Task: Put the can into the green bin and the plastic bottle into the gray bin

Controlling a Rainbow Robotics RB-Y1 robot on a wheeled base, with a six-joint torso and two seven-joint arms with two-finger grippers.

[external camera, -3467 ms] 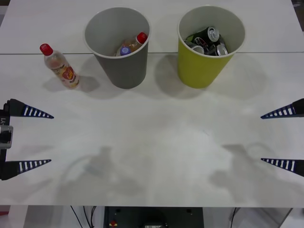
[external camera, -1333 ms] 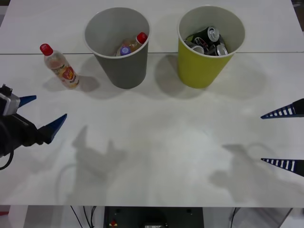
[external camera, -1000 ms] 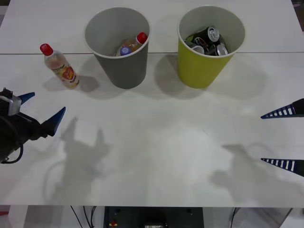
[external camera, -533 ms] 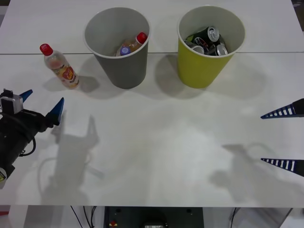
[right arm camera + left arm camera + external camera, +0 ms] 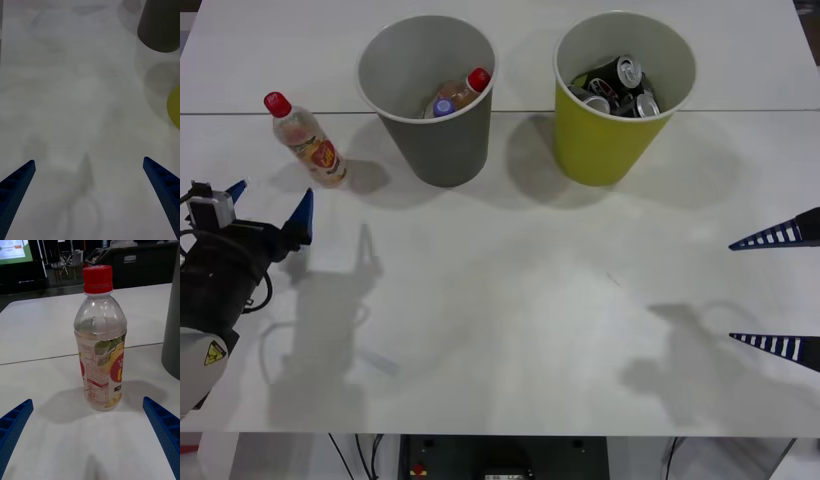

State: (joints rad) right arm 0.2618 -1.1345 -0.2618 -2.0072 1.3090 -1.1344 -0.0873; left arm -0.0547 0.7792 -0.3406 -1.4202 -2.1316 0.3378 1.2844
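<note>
— Two bins stood near the far edge of the table (image 5: 510, 300), didn't they?

— Yes. The gray bin (image 5: 430, 100) was nearer the left side and the green bin (image 5: 620, 100) to its right, the two apart. The gray bin held a red-capped bottle (image 5: 465, 90) and a purple-capped bottle (image 5: 443, 106); the green bin held several cans (image 5: 620, 85).

— And the plastic bottle?

— The plastic bottle (image 5: 305, 138) stood upright on the table near the far left corner, just left of the gray bin and not touching it. Its red cap was on, and its label showed red and yellow.

— Where was the left gripper?

— The left gripper (image 5: 268, 205) was low over the table by the left edge, on the near side of the plastic bottle and clear of it. Its fingers (image 5: 15, 420) were spread wide, and from the left wrist the bottle sat centred beyond the gap between them, with the gray bin's wall at one side.

— The right gripper?

— The right gripper (image 5: 778, 290) was at the right edge, wide apart too, holding nothing.
</note>
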